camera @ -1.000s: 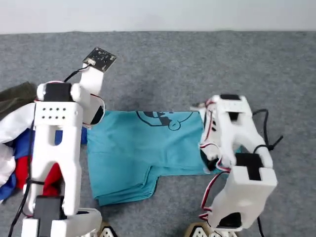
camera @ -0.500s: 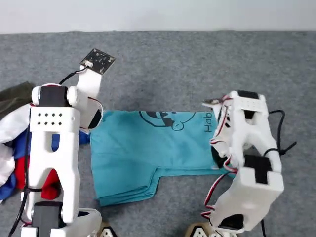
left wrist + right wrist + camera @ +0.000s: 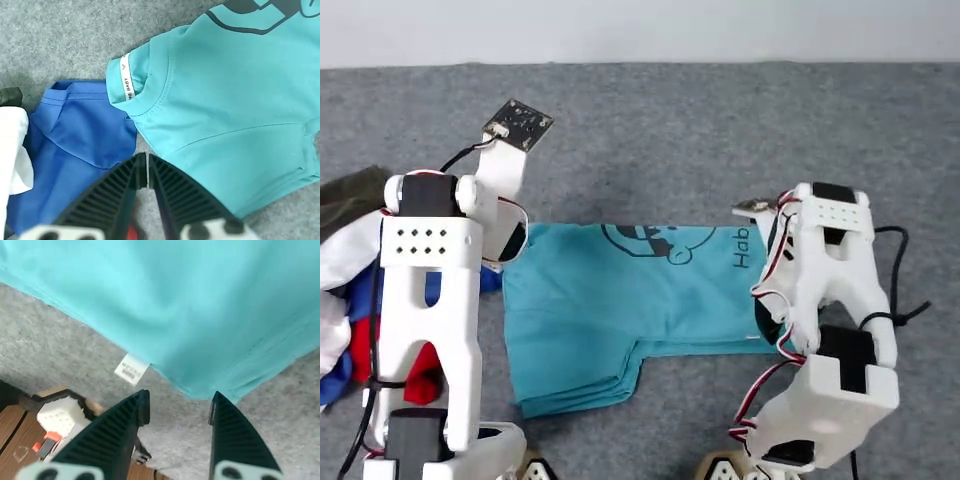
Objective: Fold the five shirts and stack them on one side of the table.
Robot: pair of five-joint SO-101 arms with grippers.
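A teal shirt (image 3: 620, 300) lies partly folded in the middle of the grey table, its print toward the far edge. My left gripper (image 3: 147, 172) is shut with nothing in it, hovering at the teal shirt's collar (image 3: 132, 95) where it meets a blue shirt (image 3: 75, 135). My right gripper (image 3: 179, 402) is open just above the teal shirt's hem corner (image 3: 200, 380) at the shirt's right end. A white label (image 3: 131, 368) sticks out from that hem. In the high view the right arm (image 3: 825, 290) covers the shirt's right edge.
A pile of unfolded shirts (image 3: 345, 290) in olive, white, blue and red lies at the table's left edge, beside the left arm (image 3: 430, 270). The far half of the grey table (image 3: 720, 140) is bare. The table's front edge and an arm base (image 3: 57, 417) are near the right gripper.
The right arm has moved to the right, and the teal shirt's right end now lies spread out further with lettering uncovered. The left arm shifted slightly left.
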